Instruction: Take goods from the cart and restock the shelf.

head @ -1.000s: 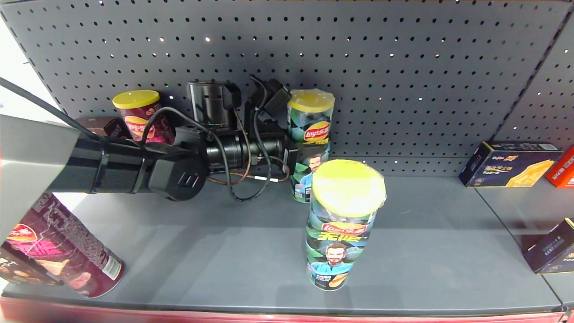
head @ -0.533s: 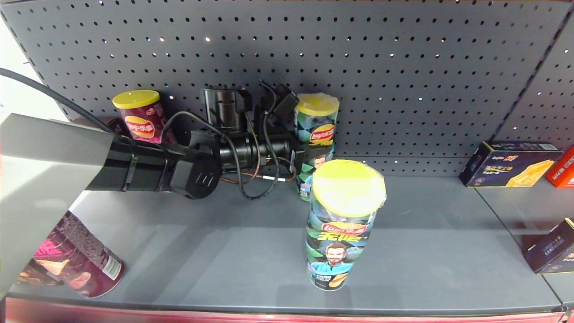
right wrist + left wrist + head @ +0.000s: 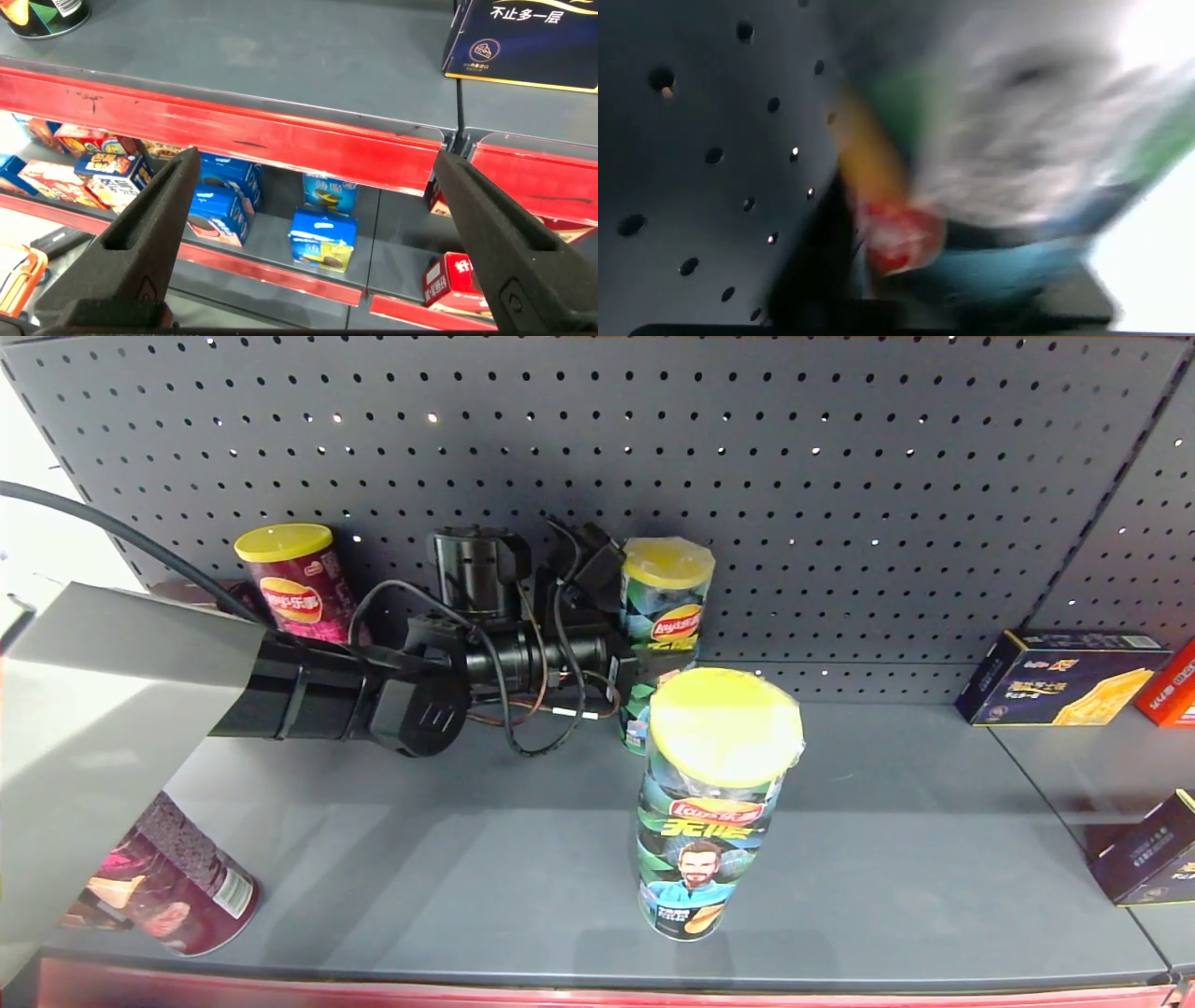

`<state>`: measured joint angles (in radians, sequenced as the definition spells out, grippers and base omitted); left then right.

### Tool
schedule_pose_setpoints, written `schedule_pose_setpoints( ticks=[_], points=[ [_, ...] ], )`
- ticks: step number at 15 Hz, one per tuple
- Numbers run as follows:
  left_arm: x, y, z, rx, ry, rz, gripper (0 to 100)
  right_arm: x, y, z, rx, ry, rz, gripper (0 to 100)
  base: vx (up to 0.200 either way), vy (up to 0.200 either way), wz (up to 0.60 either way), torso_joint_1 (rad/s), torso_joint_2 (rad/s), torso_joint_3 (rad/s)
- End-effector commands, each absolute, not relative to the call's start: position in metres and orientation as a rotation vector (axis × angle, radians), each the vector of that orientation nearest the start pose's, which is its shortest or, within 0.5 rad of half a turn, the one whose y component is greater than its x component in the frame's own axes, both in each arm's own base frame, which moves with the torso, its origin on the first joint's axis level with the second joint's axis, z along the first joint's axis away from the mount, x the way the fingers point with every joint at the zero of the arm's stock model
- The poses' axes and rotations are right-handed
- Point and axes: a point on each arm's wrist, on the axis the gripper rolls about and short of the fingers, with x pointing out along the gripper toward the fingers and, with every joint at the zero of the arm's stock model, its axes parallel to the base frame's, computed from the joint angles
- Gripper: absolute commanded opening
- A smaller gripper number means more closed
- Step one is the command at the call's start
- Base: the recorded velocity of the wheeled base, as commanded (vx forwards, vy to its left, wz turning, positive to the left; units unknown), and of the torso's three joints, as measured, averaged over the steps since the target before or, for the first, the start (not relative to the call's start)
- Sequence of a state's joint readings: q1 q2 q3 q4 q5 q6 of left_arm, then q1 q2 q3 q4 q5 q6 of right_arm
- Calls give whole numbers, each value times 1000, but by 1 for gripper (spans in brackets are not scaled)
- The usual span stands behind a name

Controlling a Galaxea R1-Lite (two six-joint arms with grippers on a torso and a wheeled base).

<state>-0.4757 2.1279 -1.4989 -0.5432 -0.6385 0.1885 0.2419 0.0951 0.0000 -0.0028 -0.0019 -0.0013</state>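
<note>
Left gripper (image 3: 637, 674) letting go of the green chip can (image 3: 667, 597) at the shelf's (image 3: 887, 859) rear, near the pegboard (image 3: 840, 476). Right gripper (image 3: 318, 166) jaws stand wide apart.

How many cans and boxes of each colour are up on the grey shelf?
Green cans: 2, one in front, one at the back
Purple-red cans: 2, both standing
Dark blue boxes: 2
Red boxes: 1
Brown boxes: 2
Total: 9
</note>
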Motion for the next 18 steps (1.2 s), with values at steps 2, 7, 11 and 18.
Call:
schedule_pose_setpoints(
  ticks=[2, 7, 11, 18],
  points=[
    [385, -215, 208, 163, -48, -1117, 100, -15, -4, 78, -13, 93, 241, 100, 0, 0, 0, 0, 0, 0],
    [353, -191, 228, 172, -61, -1093, 100, -15, -4, 78, -13, 93, 241, 100, 0, 0, 0, 0, 0, 0],
    [332, -172, 222, 241, -37, -1026, 100, -15, -4, 78, -13, 93, 241, 100, 0, 0, 0, 0, 0, 0],
    [324, -169, 213, 278, 11, -897, 100, -15, -4, 78, -13, 93, 241, 100, 0, 0, 0, 0, 0, 0]
  ],
)
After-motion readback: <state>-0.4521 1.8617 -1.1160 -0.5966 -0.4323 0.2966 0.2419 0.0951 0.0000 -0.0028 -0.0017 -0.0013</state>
